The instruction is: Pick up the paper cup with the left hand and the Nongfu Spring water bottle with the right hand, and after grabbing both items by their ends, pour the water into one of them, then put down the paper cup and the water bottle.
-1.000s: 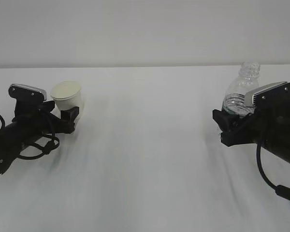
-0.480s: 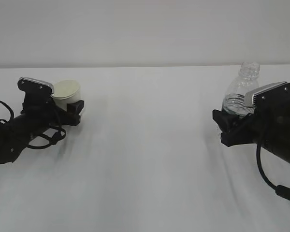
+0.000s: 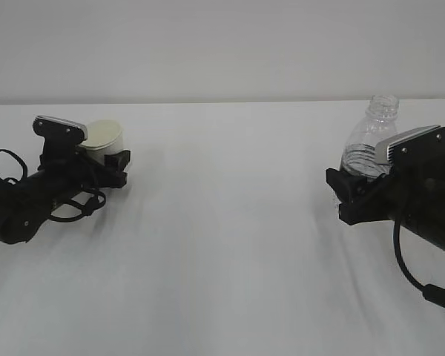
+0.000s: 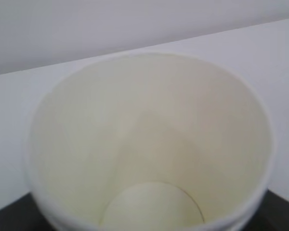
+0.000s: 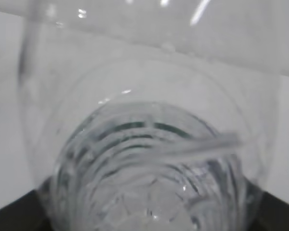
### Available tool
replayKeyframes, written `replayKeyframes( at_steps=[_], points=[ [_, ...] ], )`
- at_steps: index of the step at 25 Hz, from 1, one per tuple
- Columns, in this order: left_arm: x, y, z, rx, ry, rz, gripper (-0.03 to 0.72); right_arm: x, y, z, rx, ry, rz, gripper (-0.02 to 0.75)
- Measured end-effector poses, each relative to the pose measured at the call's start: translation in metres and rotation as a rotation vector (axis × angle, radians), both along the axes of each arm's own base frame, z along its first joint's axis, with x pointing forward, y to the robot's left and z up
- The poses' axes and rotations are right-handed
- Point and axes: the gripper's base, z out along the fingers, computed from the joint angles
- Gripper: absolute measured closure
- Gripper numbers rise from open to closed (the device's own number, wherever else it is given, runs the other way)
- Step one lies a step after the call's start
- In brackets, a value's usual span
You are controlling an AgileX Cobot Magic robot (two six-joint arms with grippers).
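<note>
**Cup and bottle between the jaws at either end of the table**

While the white table (image 3: 222, 245) lies bare between them, the two arms sit low at its far sides. The left hand (image 3: 107, 165) has its jaws around the lower part of the paper cup (image 3: 104, 139), which tilts slightly, showing its cream inside; whether the fingers actually press the wall I cannot tell. In the left wrist view the cup (image 4: 149, 144) fills the picture, dry at the bottom. The right hand (image 3: 350, 194) holds the Nongfu Spring water bottle (image 3: 371, 141) upright by its lower body, its capless neck on top. In the right wrist view the ribbed wall (image 5: 149, 159) sits between dark finger edges at the lower corners.
</note>
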Motion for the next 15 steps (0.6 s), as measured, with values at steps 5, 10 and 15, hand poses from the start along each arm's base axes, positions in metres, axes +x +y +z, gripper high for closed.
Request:
replayKeyframes(
  at_steps=[5,10,15],
  points=[
    [0.000,-0.001,-0.002,-0.003,-0.006,-0.016,0.207,0.000,0.000,0.000,0.000,0.000,0.000,0.248],
    [-0.001,-0.004,-0.001,-0.005,-0.009,-0.051,0.236,0.000,0.000,0.000,-0.004,-0.002,-0.004,0.248],
    [-0.001,-0.010,0.013,-0.034,-0.025,-0.103,0.237,0.000,-0.001,0.000,-0.012,-0.006,-0.004,0.248]
  ],
)
